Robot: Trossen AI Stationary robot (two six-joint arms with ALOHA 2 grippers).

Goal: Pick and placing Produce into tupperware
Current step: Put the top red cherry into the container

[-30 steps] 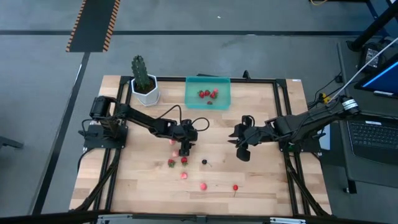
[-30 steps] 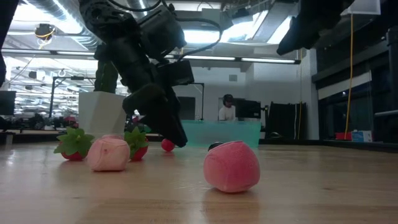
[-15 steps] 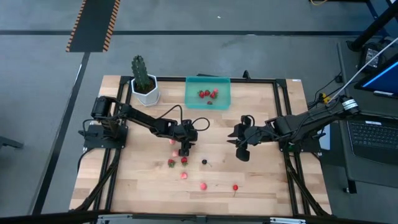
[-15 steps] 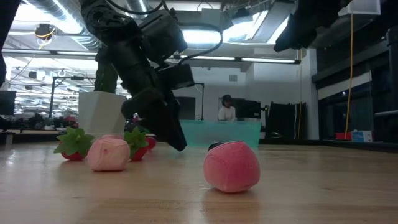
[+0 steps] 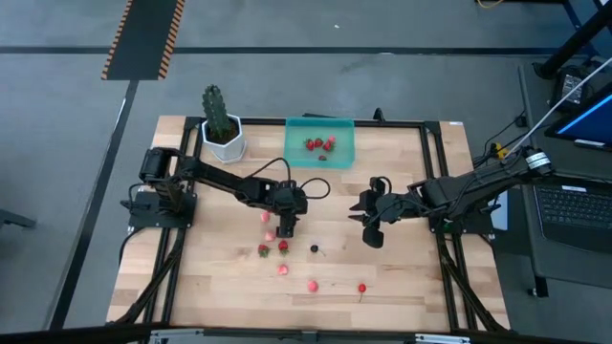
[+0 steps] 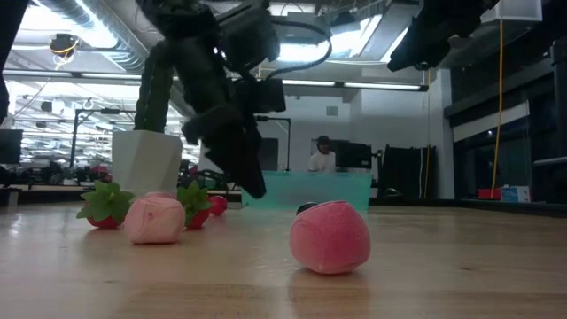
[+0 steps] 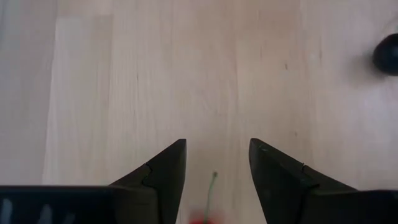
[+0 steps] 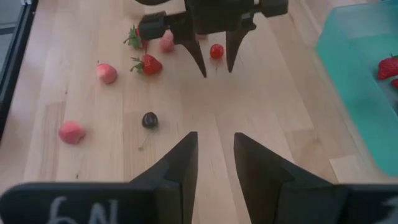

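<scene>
A: Left gripper (image 5: 286, 229) status?

B: Pointing down over mid-table, fingers (image 7: 163, 177) parted to a moderate gap, holding nothing. In the left wrist view a small red cherry (image 7: 202, 218) with a thin stem sits right between the tips, set back toward the gripper body. The stem runs forward along the gap, not across it.

A: So the fingers straddle it?

B: Looks like it, one finger on either side. The right wrist view shows the same: the cherry (image 8: 216, 51) between the two dark tips. In the low view the tips hang just above the wood, so I'd judge a short drop and a close is what's needed.

A: Other produce nearby?

B: Pink piece (image 5: 265, 218) off one finger's outer side, two strawberries (image 5: 283, 247) just past the tips, the dark berry (image 5: 314, 248) further out on the other side. Bare wood directly around the cherry, so there's room to close.

A: Right gripper (image 5: 369, 227)?

B: Waiting, well apart on the dark-berry side, fingers (image 8: 180, 163) open a moderate gap, empty. Left is clearly nearer.

A: Tupperware (image 5: 319, 141)?

B: At the far table edge, behind the left gripper, a few red pieces already inside. The path there looks open; the cactus pot (image 5: 223, 139) stands off to one side.
</scene>
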